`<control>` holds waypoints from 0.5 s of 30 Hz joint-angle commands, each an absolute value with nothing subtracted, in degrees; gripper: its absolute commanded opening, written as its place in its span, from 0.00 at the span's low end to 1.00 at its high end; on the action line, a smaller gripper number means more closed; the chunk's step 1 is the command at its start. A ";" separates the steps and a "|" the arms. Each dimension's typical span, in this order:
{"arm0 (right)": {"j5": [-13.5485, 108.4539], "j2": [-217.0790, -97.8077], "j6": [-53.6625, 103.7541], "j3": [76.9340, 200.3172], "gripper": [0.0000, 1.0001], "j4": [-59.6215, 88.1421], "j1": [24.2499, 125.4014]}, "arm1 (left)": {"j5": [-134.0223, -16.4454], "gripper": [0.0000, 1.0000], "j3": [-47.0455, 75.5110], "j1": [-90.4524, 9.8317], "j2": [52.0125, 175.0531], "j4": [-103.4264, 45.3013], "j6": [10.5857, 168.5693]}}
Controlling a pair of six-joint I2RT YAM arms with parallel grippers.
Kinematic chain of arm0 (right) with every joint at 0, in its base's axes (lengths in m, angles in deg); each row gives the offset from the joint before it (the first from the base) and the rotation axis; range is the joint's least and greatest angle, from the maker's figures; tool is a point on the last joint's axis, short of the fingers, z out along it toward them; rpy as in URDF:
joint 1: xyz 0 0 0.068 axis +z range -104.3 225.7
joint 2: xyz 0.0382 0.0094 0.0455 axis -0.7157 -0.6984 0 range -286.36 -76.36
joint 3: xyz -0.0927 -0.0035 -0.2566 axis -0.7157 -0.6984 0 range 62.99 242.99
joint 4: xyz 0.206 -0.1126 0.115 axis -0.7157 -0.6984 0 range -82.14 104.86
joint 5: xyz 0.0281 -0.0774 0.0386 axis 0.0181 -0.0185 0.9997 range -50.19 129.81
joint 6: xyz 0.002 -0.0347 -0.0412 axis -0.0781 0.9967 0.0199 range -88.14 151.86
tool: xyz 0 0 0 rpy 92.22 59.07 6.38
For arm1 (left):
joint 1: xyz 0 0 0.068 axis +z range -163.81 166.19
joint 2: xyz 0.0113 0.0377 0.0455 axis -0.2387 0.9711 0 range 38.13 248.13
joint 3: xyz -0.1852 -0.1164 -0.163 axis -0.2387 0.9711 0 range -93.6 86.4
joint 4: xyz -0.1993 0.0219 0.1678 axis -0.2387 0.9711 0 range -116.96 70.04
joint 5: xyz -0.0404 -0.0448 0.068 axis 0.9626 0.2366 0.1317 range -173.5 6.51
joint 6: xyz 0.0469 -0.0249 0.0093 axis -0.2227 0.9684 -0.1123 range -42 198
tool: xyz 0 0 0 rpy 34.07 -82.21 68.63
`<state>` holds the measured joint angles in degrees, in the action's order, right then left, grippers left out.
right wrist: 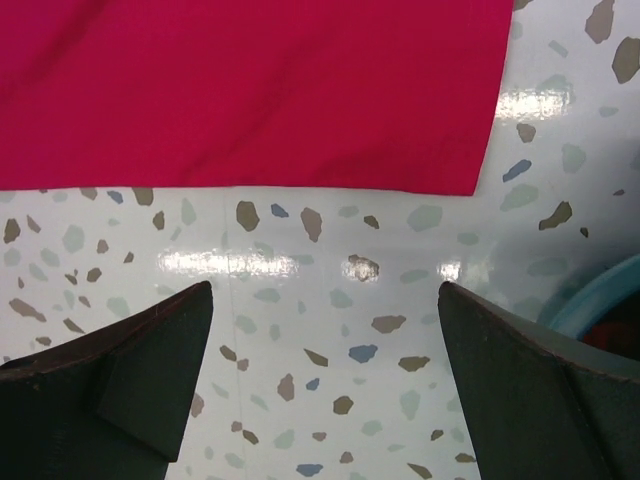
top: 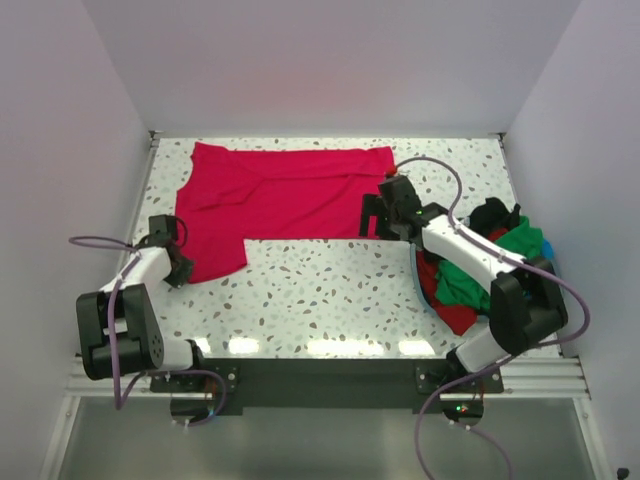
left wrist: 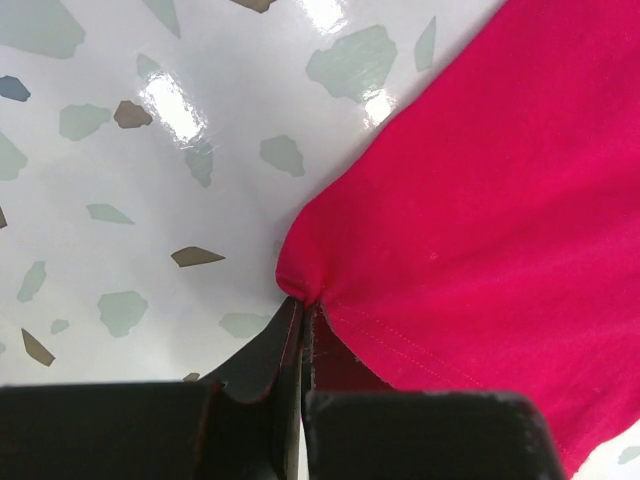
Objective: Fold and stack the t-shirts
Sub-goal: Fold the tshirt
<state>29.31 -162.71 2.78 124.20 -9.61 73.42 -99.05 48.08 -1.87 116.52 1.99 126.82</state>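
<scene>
- At about 8 o'clock on the bench (top: 330, 290), the left hand (top: 183, 266) is clenched on the near left corner of the crimson shirt (top: 280, 195). The wrist view shows the two fingers pressed together with a small pucker of hem caught at their tips (left wrist: 302, 305).
- The crimson shirt lies flat across the far part of the bench, from 10 o'clock to about 1 o'clock. One flap reaches down towards the left hand, and the rest ends in a straight near edge.
- I'd say the fold of this first shirt is under way: one corner is gripped and the far side is already turned over.
- The right hand (top: 385, 212) hovers at about 2 o'clock by the shirt's right edge, released, its fingers spread wide. In its own view the cloth's near right corner lies ahead to the right at 1 to 2 o'clock, and nothing sits between the fingers (right wrist: 325, 292).
- Next, I reckon, the right hand needs to drop onto that corner and pinch it, so both hands can lift the near edge together and carry it over evenly.
- At 3 to 4 o'clock stands the light blue basket (top: 552, 246), heaped with a green shirt (top: 512, 246), a red shirt (top: 456, 312) and a black shirt (top: 492, 216), all crumpled and waiting their turn.
</scene>
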 commanded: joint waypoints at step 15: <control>12.31 -180.25 -17.26 132.17 0.92 -10.73 75.32 | -99.32 0.00 47.56 -1.68 116.09 0.02 125.46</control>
<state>16.72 -180.30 -11.10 132.64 -13.20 75.37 -98.89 48.38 -1.87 116.12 1.36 126.42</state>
